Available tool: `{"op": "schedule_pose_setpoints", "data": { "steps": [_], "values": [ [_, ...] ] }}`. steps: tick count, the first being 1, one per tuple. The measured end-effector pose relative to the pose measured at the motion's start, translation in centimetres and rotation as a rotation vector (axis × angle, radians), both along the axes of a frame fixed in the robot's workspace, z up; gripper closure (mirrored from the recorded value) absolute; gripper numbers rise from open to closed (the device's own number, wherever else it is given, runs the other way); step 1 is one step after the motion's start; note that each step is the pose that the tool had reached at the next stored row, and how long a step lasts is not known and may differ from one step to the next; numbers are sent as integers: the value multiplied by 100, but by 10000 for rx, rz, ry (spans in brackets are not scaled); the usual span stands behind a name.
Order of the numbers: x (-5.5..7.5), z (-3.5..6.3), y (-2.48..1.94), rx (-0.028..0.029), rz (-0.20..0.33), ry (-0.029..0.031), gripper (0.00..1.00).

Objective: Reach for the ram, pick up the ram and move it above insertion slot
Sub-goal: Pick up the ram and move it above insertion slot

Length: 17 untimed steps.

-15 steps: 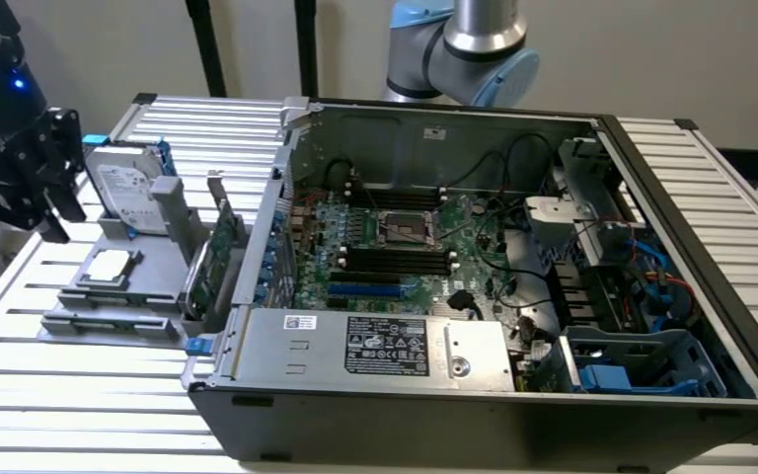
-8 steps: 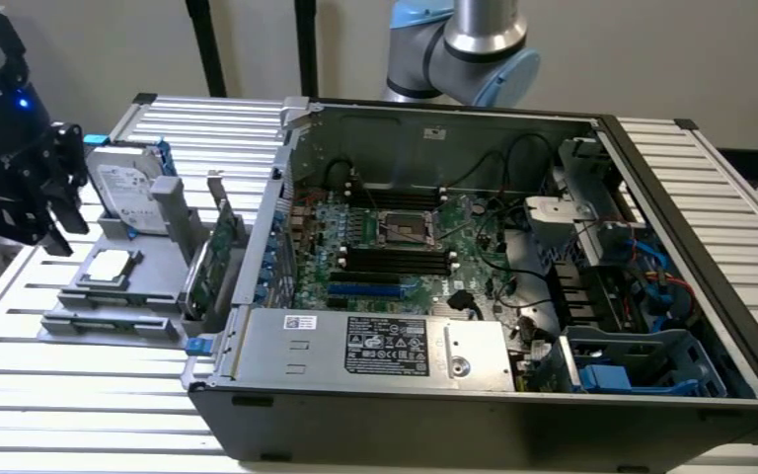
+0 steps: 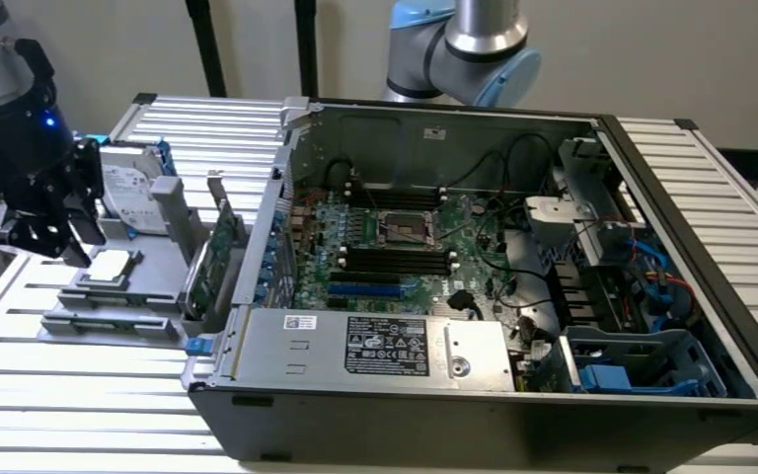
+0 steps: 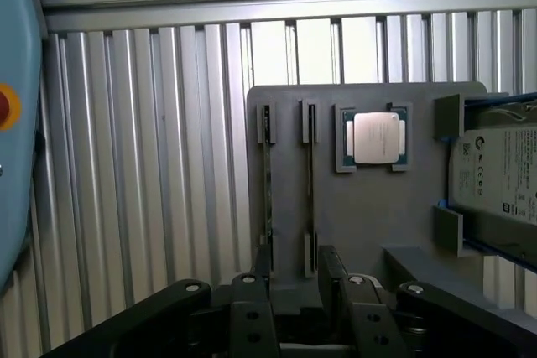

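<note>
Gripper (image 3: 44, 239): at the left edge of the exterior view, hanging over the gray holder (image 4: 386, 207) beside the open computer case (image 3: 485, 425); fingers (image 4: 330, 267) spread apart, gripping nothing. The ram (image 4: 310, 190): thin stick standing on edge in a holder slot, its near end in line with the gap between the fingers, with a second stick (image 4: 268, 182) just beside it. Also on the holder: processor (image 4: 373, 137), hard drive (image 4: 503, 173).

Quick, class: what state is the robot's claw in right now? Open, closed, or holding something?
Claw: open, holding nothing, hovering over the long, thin, dark-edged ram stick that stands on edge in the flat grey plastic tray.
</note>
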<state>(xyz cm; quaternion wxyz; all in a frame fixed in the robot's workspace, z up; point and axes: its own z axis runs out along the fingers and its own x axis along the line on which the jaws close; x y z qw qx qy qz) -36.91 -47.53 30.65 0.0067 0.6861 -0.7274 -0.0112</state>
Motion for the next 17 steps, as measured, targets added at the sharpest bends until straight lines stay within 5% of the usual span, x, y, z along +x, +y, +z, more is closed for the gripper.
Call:
{"op": "schedule_pose_setpoints", "data": {
  "steps": [17],
  "values": [
    [27, -310, -177, 0, 117, -1, 64]
  ]
}}
